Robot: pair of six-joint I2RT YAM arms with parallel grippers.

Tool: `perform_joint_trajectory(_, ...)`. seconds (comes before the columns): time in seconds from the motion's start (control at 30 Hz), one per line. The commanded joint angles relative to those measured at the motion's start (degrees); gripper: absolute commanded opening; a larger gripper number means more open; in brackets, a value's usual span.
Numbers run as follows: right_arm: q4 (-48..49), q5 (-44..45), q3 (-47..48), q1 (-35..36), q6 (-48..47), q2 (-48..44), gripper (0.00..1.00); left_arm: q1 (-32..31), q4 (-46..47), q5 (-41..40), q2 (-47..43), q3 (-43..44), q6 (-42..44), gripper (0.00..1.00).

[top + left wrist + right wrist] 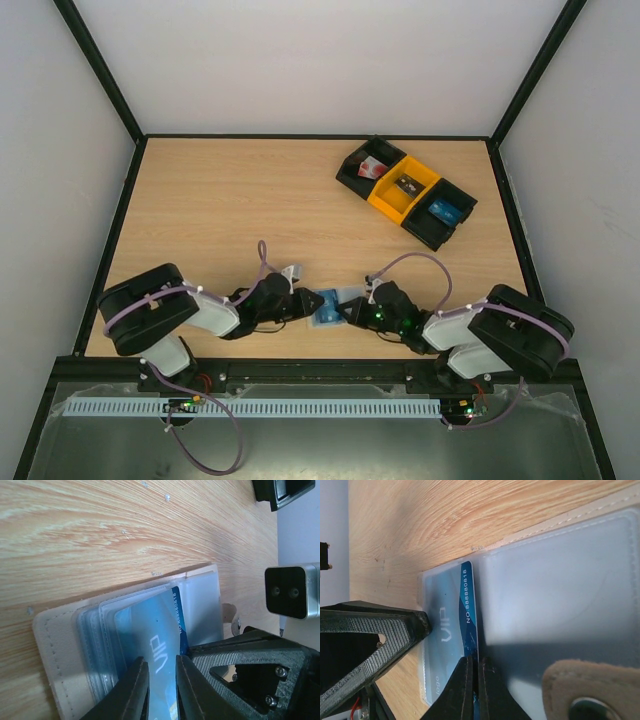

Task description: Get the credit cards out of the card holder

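Observation:
The card holder (349, 293) lies open and flat near the table's front edge, between my two grippers. In the left wrist view it shows a beige stitched border (50, 645) and translucent pockets. A blue credit card (150, 635) marked VIP sits partly inside a pocket. My left gripper (161, 666) rests on that pocket with its jaws a little apart, the card face showing between them. My right gripper (476, 662) is shut on the long edge of the credit card (451, 615), beside the holder's clear pocket (560, 575). A left finger (395, 630) touches the sleeve's end.
Three joined bins stand at the back right: a black one (370, 167) with a red-and-white item, a yellow one (405, 188) with a small dark item, and a black one (442, 212) with a blue card. The holder's snap tab (590, 690) lies beside my right fingers.

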Motion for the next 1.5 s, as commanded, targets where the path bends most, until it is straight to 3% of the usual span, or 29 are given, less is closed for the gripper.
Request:
perform_joint_trajectory(0.0,-2.0,0.2,-2.5,-0.1,0.5,-1.4,0.02,-0.4,-9.7,-3.3,-1.2,-1.9,1.3,0.22)
perform_joint_trajectory(0.13,-2.6,0.6,-3.2,-0.1,0.9,-3.4,0.02,-1.3,-12.2,-5.2,-3.0,-2.5,1.6,0.27)
perform_joint_trajectory(0.3,-4.2,1.8,-3.6,-0.1,1.1,-5.2,0.02,-1.5,-13.7,-6.9,-0.7,-2.7,2.0,0.12)
perform_joint_trajectory(0.53,-9.4,4.9,-4.8,-0.2,1.8,-10.8,0.02,-1.5,-15.2,-8.0,2.9,-2.9,1.6,0.06)
perform_joint_trajectory(0.9,-33.3,14.1,-6.2,-0.2,3.6,-41.2,0.02,-1.0,-20.4,-9.5,-0.8,-0.4,2.0,0.08)
perform_joint_trajectory(1.0,-38.6,14.1,-5.1,-0.2,3.1,-46.7,0.02,-1.0,-20.1,-7.1,-4.3,0.5,1.8,0.17)
perform_joint_trajectory(1.13,-42.3,14.2,-3.5,-0.2,2.9,-51.4,0.02,-1.5,-19.4,-2.2,-11.6,2.3,1.2,0.4)
perform_joint_trajectory(1.37,-32.6,7.5,-4.6,-0.2,7.1,-54.7,0.02,-1.7,-7.7,3.6,-20.2,-0.9,-1.8,0.7)
perform_joint_trajectory(1.47,-28.7,5.2,-4.4,-0.1,9.0,-56.2,0.02,-1.9,-5.2,4.2,-21.2,-1.8,-2.2,0.78)
